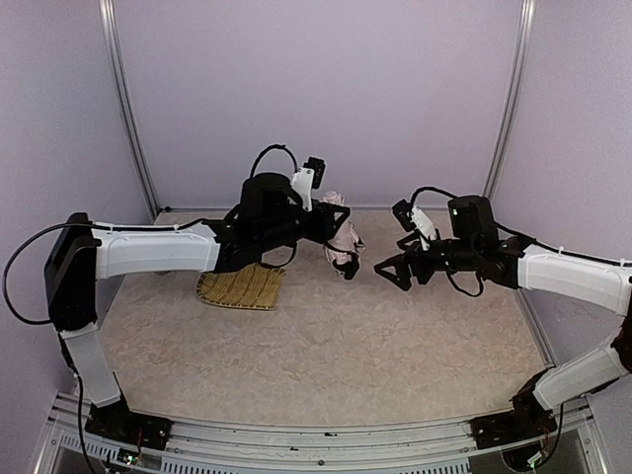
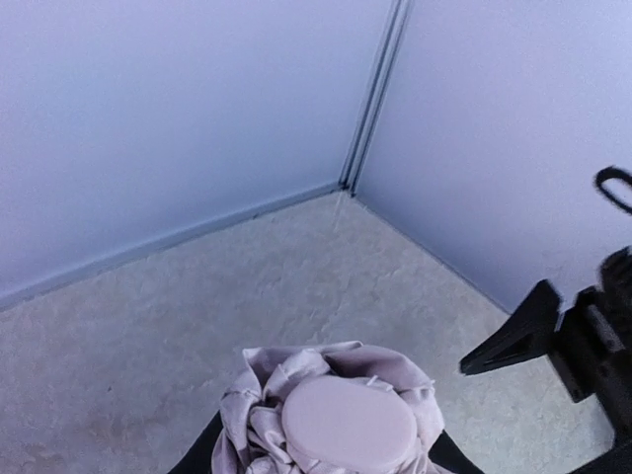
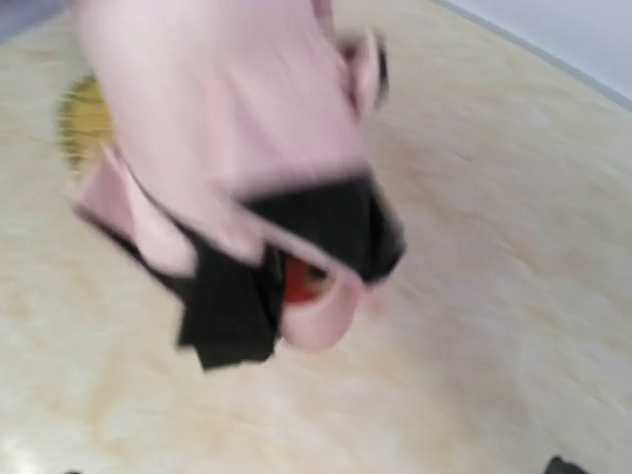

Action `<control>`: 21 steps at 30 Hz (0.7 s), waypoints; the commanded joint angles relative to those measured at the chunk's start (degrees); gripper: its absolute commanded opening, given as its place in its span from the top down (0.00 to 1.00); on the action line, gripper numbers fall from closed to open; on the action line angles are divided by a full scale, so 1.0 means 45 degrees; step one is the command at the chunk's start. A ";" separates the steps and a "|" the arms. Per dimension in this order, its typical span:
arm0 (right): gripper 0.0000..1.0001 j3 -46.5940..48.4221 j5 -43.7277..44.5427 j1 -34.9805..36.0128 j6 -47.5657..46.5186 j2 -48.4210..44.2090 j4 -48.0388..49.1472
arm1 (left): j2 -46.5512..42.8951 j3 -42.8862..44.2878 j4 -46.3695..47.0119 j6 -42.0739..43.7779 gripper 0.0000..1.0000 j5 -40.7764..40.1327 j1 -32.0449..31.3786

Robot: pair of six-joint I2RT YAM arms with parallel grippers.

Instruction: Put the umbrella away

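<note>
The folded pale pink umbrella (image 1: 343, 240) hangs above the table at the back middle, its handle end pointing down. My left gripper (image 1: 334, 225) is shut on its upper part. In the left wrist view the umbrella's round pink cap (image 2: 348, 423) and bunched fabric fill the bottom, between my dark fingers (image 2: 197, 462). My right gripper (image 1: 388, 272) is open and empty, just right of the umbrella's lower end and apart from it. The right wrist view shows the umbrella (image 3: 227, 148) blurred and close, with black parts and a red spot.
A woven yellow straw mat (image 1: 242, 288) lies on the table under my left arm, and shows at the left edge of the right wrist view (image 3: 84, 118). Pale walls close the back and sides. The right gripper's black fingers (image 2: 513, 341) show in the left wrist view.
</note>
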 commanded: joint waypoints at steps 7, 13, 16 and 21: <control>0.00 0.1037 0.4306 -0.0011 0.1610 0.0030 -0.2074 | 0.2314 0.3478 -0.6822 -0.3909 0.80 -0.1986 -0.0354; 0.00 0.1805 0.4742 -0.0012 0.1799 0.1153 -0.2984 | 0.4859 0.5872 -0.8190 -0.4588 0.83 -0.1782 0.0091; 0.00 0.2029 0.4905 -0.0021 0.1731 0.1515 -0.3196 | 0.6449 0.7486 -0.9483 -0.4862 0.79 -0.1853 0.0559; 0.00 0.1963 0.5029 -0.0023 0.1560 0.1681 -0.3119 | 0.7303 0.7825 -0.8866 -0.4395 0.27 -0.1836 0.0610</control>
